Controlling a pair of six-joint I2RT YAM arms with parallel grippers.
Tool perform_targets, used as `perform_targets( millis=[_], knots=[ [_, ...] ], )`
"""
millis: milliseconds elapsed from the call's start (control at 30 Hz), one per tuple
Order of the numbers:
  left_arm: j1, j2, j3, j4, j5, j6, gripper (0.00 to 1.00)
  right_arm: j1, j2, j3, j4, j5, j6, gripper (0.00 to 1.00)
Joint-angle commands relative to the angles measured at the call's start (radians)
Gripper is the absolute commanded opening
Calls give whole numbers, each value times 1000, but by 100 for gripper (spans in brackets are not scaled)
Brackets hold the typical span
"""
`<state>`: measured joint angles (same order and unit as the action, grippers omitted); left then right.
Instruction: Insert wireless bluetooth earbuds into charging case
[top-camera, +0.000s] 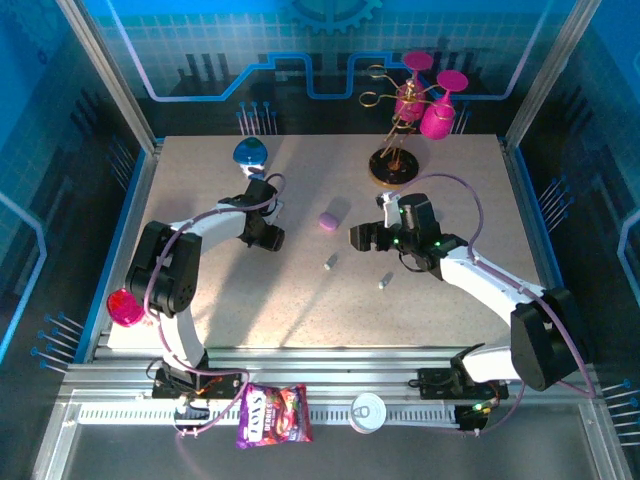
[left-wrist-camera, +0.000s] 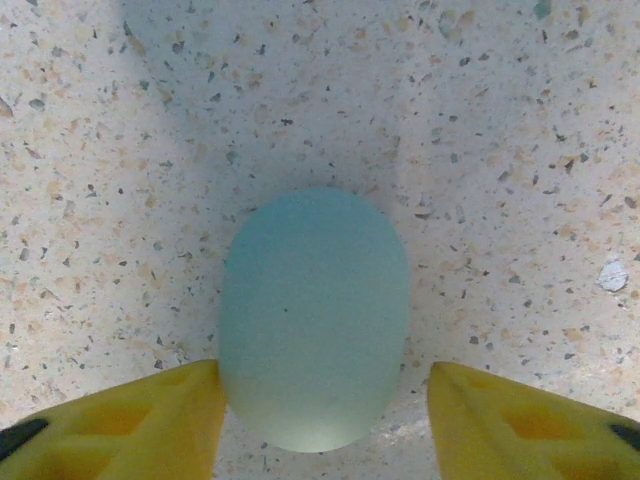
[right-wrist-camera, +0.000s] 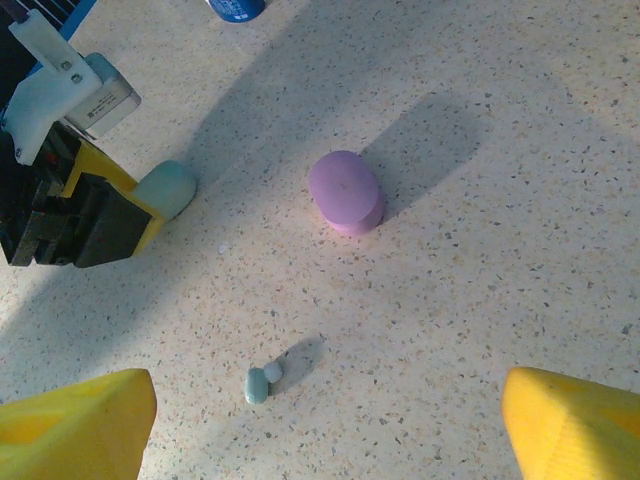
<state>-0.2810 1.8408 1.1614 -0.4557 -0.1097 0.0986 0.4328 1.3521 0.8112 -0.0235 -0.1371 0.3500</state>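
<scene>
Over the left wrist, we're right on top of a pale green case (left-wrist-camera: 315, 320). Its lid is down and its insides are hidden. The left end effector (left-wrist-camera: 325, 380) straddles it, partly spread: one yellow finger (left-wrist-camera: 140, 420) touches the case's 9 o'clock edge, the other stands just clear at 3 o'clock.

The top view gives the layout. A lilac case (top-camera: 328, 221), also closed, sits at 10 o'clock from the right end effector (top-camera: 358, 237), which is spread wide and empty. One earbud (top-camera: 330, 263) lies at 6 o'clock from the lilac case, and a second earbud (top-camera: 384, 283) at 4 o'clock from the first. Both are loose on the surface (top-camera: 450, 200).

The right wrist view shows the nearer bud pale blue with a whitish tip. Whether it is one bud or two, I cannot tell.
</scene>
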Motion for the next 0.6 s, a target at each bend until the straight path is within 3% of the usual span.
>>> perform_targets(
  millis=[0, 167, 333, 500, 567],
  knots=[
    [8, 26, 27, -37, -13, 18, 52, 3, 0, -12, 6, 8, 0, 89],
    [8, 31, 24, -36, -16, 21, 40, -2, -13, -12, 2, 5, 6, 89],
    [6, -16, -4, -8, -7, 27, 36, -6, -40, -6, -16, -15, 37, 89],
    [-39, -147, -90, 98, 29, 112, 36, -29, -87, 18, -81, -79, 135, 86],
    [-59, -219, -135, 161, 105, 147, 38, -35, -112, 27, -113, -102, 163, 86]
  ],
)
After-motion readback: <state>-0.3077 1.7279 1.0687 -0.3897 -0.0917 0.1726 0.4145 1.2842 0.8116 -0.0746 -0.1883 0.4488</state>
